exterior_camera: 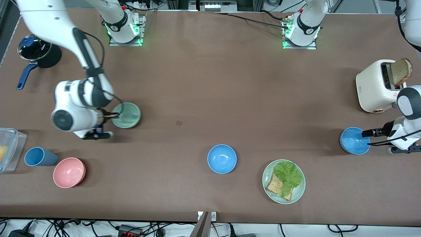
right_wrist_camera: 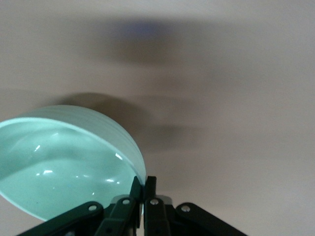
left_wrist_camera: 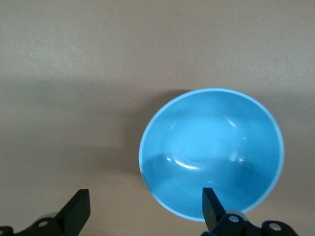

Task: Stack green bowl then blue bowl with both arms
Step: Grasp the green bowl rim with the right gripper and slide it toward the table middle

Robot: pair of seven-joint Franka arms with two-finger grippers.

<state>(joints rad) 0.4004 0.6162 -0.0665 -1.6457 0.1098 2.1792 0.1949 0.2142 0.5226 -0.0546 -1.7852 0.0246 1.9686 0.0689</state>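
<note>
The green bowl (exterior_camera: 127, 114) sits toward the right arm's end of the table. My right gripper (exterior_camera: 113, 116) is shut on its rim. The right wrist view shows the fingers (right_wrist_camera: 145, 184) pinching the edge of the green bowl (right_wrist_camera: 64, 167). I cannot tell if the bowl touches the table. A blue bowl (exterior_camera: 353, 141) lies at the left arm's end, near the toaster. My left gripper (exterior_camera: 369, 133) is open at its rim. In the left wrist view the gripper (left_wrist_camera: 145, 196) has one finger (left_wrist_camera: 210, 204) over the inside of the blue bowl (left_wrist_camera: 211, 152) and the other outside it.
A second blue bowl (exterior_camera: 222, 158) lies mid-table, nearer the camera. Beside it is a pale-green plate (exterior_camera: 268, 171) with lettuce and bread. A pink bowl (exterior_camera: 69, 172), a blue cup (exterior_camera: 39, 157) and a plastic box (exterior_camera: 10, 148) lie near the right arm. There are also a toaster (exterior_camera: 375, 87) and a pot (exterior_camera: 39, 52).
</note>
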